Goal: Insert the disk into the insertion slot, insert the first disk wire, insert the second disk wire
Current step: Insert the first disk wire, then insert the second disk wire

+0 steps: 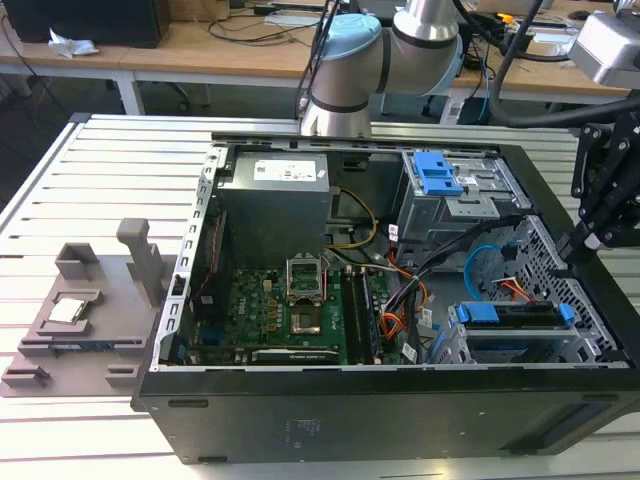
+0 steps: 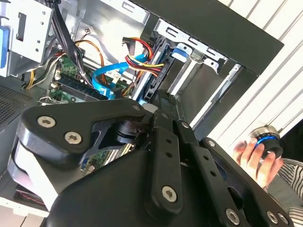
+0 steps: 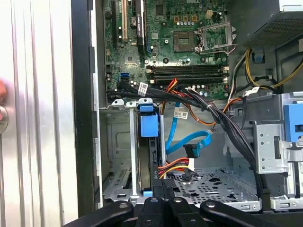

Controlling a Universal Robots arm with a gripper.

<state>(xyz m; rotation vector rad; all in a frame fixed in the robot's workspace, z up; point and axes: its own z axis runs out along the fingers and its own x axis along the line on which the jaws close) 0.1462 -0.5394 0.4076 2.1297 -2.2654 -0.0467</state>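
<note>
you've got one open case (image 1: 380,410), one disk (image 1: 512,314), one slot (image 1: 520,348), one light-blue wire (image 3: 195,138), one blue latch (image 1: 437,172), one power supply (image 1: 275,205), one motherboard (image 1: 270,310), one grey fixture (image 1: 140,260), one arm (image 1: 345,60) and one hand (image 2: 253,158).

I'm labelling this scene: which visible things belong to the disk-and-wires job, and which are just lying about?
Job: disk, insertion slot, second disk wire, gripper.
Lying about: power supply, motherboard, grey fixture beside the case, blue latch.
</note>
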